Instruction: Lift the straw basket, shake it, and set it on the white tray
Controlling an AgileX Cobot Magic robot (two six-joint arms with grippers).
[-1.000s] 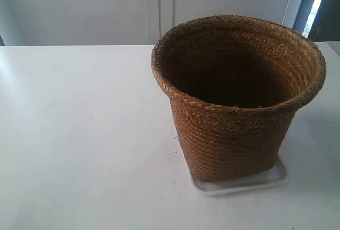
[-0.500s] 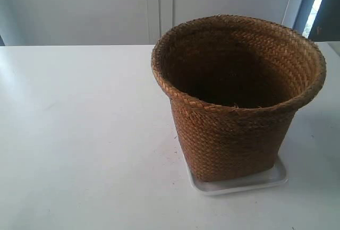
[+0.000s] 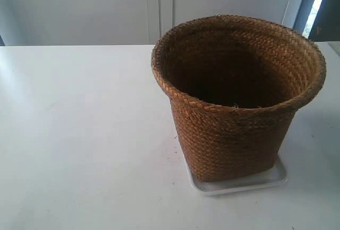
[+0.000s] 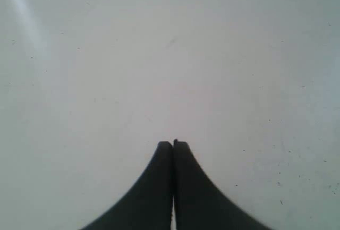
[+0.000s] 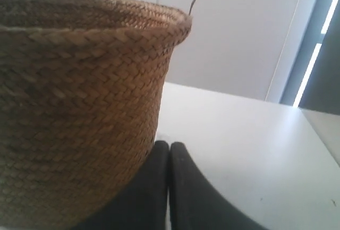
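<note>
Left gripper (image 4: 173, 144), black, two curved fingers tapering upward and pressed together at the tips with only a hairline seam between them, set over white table (image 4: 170, 54), matte surface, scattered tiny dark specks, one faint short scratch

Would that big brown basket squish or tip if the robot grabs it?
Probably stiffish, not floppy: the straw basket is tightly woven with a thick braided rim. It looks empty, so likely light. Wider on top than at its base, it might tip if pushed.
</note>
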